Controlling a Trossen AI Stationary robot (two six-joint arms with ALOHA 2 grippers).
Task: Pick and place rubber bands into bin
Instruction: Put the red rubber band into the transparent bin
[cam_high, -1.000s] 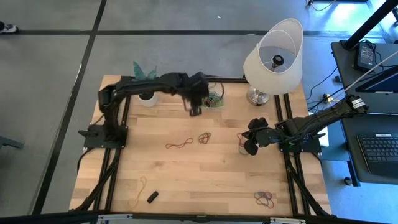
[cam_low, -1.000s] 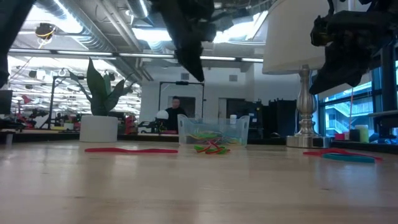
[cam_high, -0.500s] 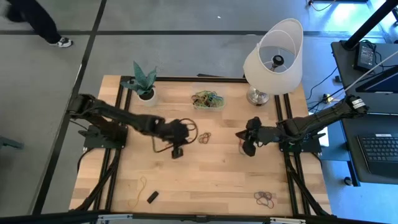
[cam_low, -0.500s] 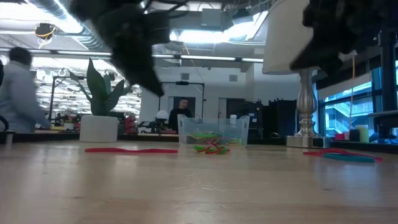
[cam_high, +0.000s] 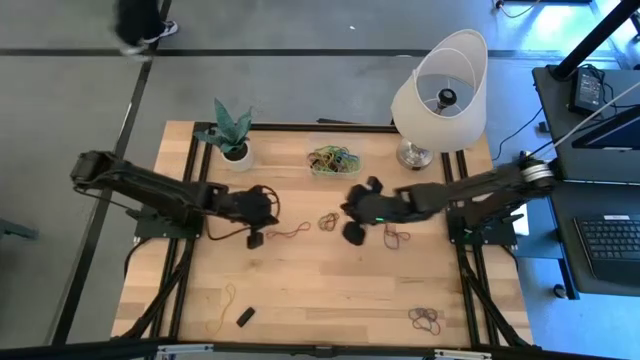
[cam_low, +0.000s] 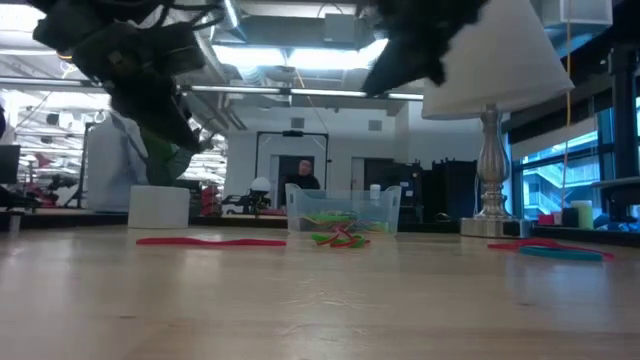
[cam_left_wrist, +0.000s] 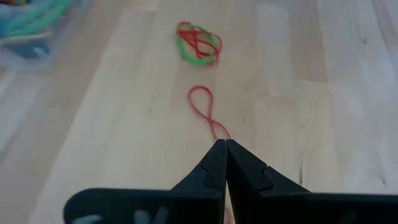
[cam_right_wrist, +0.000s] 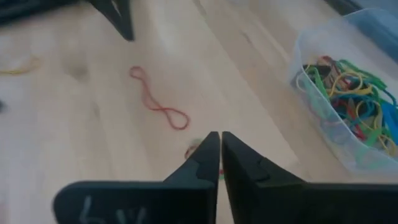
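Wooden tabletop (cam_high: 330, 290) is carrying loose rubber bands (cam_high: 289, 233) near the bin (cam_high: 334, 160), while left gripper (cam_high: 256, 238) and right gripper (cam_high: 352, 233), fingers closed, are hanging over them, seemingly for picking.

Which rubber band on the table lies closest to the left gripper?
The long red rubber band, twisted like a figure eight. One end reaches the shut left gripper. The red-and-green cluster lies farther along, and another red band lies mid-table under the right gripper, with others near the table's front edge.

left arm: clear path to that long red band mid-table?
Probably yes. The left gripper, fingers shut, sits right at one end of the long red rubber band on bare wood with nothing between. The right gripper hangs beyond the red-green cluster, not blocking.
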